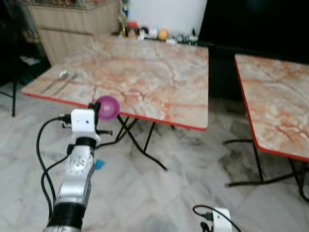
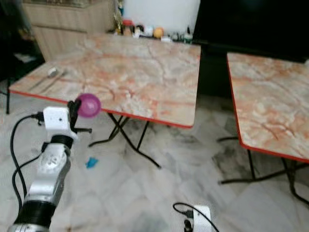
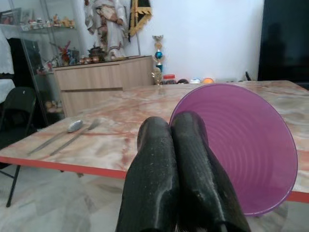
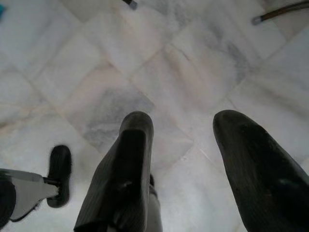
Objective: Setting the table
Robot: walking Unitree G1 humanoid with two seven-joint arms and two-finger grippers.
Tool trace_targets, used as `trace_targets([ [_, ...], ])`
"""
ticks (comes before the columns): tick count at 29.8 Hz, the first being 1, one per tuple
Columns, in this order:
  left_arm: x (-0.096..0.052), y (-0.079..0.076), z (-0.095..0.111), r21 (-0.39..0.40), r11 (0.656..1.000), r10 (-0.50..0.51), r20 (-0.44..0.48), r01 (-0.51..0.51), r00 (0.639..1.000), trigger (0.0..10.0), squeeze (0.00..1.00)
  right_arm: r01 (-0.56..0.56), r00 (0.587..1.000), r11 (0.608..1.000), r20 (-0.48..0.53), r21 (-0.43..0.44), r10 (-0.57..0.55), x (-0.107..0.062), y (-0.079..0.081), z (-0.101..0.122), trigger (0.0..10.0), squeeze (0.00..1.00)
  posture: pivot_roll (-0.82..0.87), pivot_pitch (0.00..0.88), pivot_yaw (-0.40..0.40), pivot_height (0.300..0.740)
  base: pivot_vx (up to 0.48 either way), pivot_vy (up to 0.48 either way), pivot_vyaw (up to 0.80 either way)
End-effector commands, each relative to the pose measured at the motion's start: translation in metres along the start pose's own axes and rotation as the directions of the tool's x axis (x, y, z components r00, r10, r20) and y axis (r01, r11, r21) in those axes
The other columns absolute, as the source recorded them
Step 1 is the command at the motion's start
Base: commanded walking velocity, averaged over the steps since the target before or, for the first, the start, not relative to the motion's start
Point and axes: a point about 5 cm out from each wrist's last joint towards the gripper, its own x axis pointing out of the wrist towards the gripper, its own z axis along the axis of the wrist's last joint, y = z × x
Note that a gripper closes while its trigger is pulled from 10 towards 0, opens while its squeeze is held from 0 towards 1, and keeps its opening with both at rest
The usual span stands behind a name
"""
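The left pincer (image 3: 176,145) is raised in front of the robot, its two black fingers (image 3: 154,179) pressed together on the rim of a purple bowl (image 3: 241,145). The bowl sits just beyond the fingertips, tipped on its side so its ribbed inside faces the wrist camera. From the head views the bowl (image 1: 108,107) hangs at the near red edge of the marble-patterned worktop (image 1: 145,72), which spreads out ahead of the pincer; whether the bowl is over the surface or just short of it cannot be told.

Further ahead of the left pincer and off to its left, a spoon (image 1: 62,75) and a second piece of cutlery (image 1: 67,83) lie side by side near the worktop's left edge. At the far edge, well beyond the pincer, stand small jars and round things (image 1: 149,33), too small to identify. A wooden cabinet (image 3: 104,79) stands behind.

A second worktop (image 1: 277,96) stands well off to the right.

The right pincer (image 4: 193,159) hangs low, its fingers (image 4: 256,169) spread apart, pointing down at the pale marble floor (image 4: 159,72).
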Motion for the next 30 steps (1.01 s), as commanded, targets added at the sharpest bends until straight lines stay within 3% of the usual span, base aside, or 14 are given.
trace_targets([
  [1, 0.0015, -0.0100, 0.0007, -0.001, 0.999, -0.035, 0.001, 0.035, 0.999, 10.0, 0.00, 0.022, 1.000, 1.000, -0.013, 0.006, -0.022, -0.0014, -0.0075, -0.0041, 10.0, 0.00, 0.17, 0.000, -0.076, 0.740, 0.000, -0.405, 0.00],
  [22, 0.0010, -0.0099, -0.0004, 0.000, 0.999, -0.053, -0.004, 0.053, 0.999, 10.0, 0.00, 0.035, 0.999, 0.998, -0.009, 0.045, -0.035, -0.0012, -0.0072, -0.0034, 10.0, 0.00, 0.17, 0.000, -0.074, 0.740, 0.000, -0.405, 0.00],
  [30, 0.0009, -0.0109, -0.0001, 0.025, 0.991, -0.128, -0.001, 0.128, 0.992, 10.0, 0.00, 0.041, 0.999, 0.998, -0.007, 0.046, -0.040, -0.0011, -0.0073, -0.0031, 10.0, 0.00, 0.17, 0.000, -0.073, 0.740, 0.000, -0.405, -0.56],
])
